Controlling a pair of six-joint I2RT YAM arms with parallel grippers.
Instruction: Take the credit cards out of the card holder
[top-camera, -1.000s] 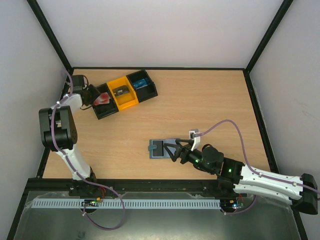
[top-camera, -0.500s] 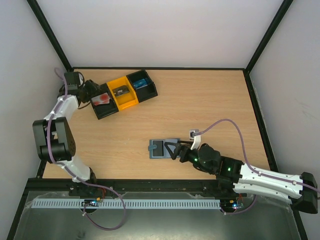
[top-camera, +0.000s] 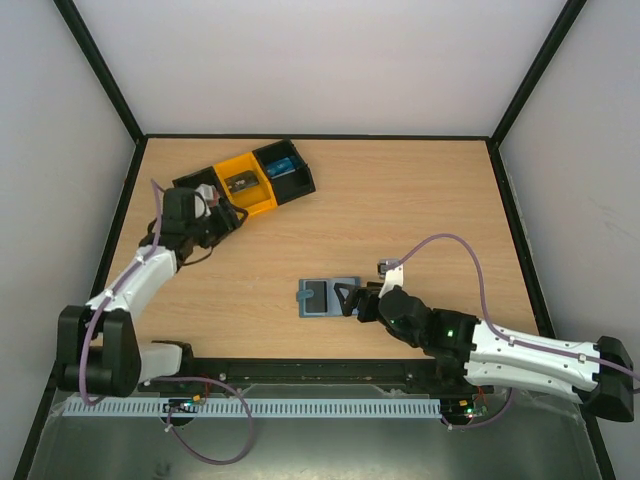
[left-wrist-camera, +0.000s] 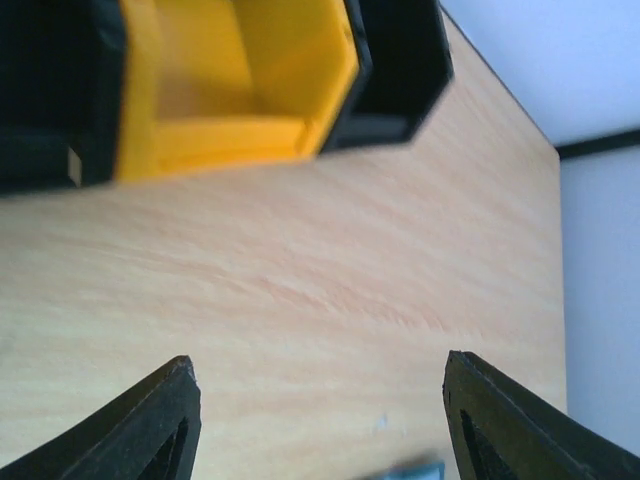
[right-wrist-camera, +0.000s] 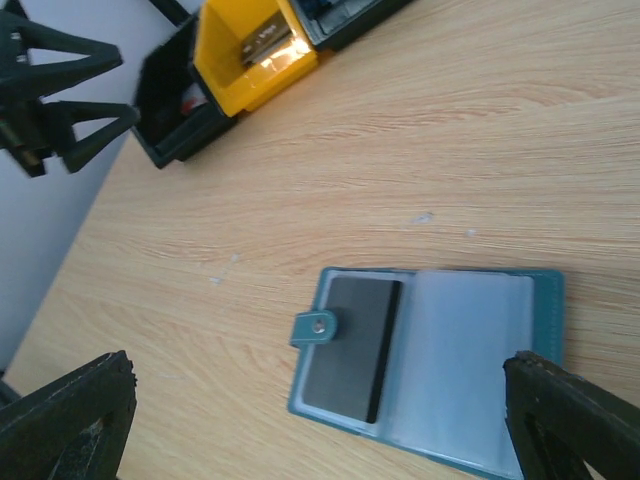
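The card holder (top-camera: 326, 296) lies open and flat on the table, a blue-grey wallet with a snap tab. A dark grey credit card (right-wrist-camera: 352, 348) sits in its left pocket; the right pocket (right-wrist-camera: 470, 360) looks pale and clear. My right gripper (right-wrist-camera: 320, 357) hovers over the holder, open, one fingertip (right-wrist-camera: 560, 400) above its right edge. Seen from above, the right gripper (top-camera: 346, 300) is at the holder's right side. The left gripper (top-camera: 226, 224) is open and holds nothing, just in front of the tray; in its wrist view the left gripper (left-wrist-camera: 320, 358) frames bare wood.
A black-and-orange tray (top-camera: 262, 178) stands at the back left, its left compartment partly behind my left arm. A speck of red (right-wrist-camera: 187, 100) shows in that black compartment. Black frame rails border the table.
The left gripper opened over the tray's left compartment, left the red card there, then pulled back toward the table's middle. The right gripper edged slightly closer over the holder.
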